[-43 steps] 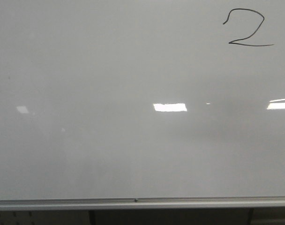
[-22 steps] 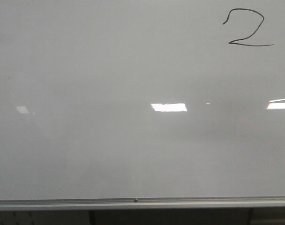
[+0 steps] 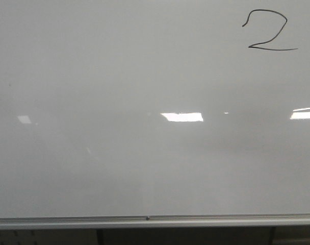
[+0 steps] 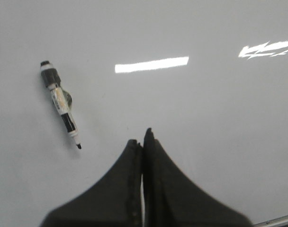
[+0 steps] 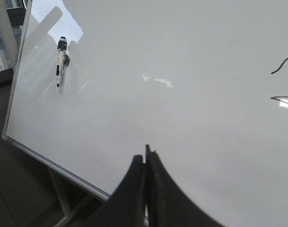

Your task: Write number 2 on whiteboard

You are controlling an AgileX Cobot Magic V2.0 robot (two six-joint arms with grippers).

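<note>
The whiteboard (image 3: pixel 119 76) fills the front view, with its silver rail (image 3: pixel 145 221) along the near edge. A thin black number 2 (image 3: pixel 267 31) is drawn at the far right of the board; part of it shows in the right wrist view (image 5: pixel 282 80). A black and white marker (image 4: pixel 61 103) lies loose on the board, uncapped, apart from my left gripper (image 4: pixel 142 137), which is shut and empty. The marker also shows in the right wrist view (image 5: pixel 61 56). My right gripper (image 5: pixel 145 153) is shut and empty above the board near its edge. Neither gripper shows in the front view.
Bright light reflections (image 3: pixel 181 117) lie on the board's glossy surface. The board's silver edge (image 5: pixel 49 164) and its stand legs (image 5: pixel 63 198) show in the right wrist view, with dark floor beyond.
The middle light reflection in the front view has crept slightly to the left. The number 2 and the board have not moved.
</note>
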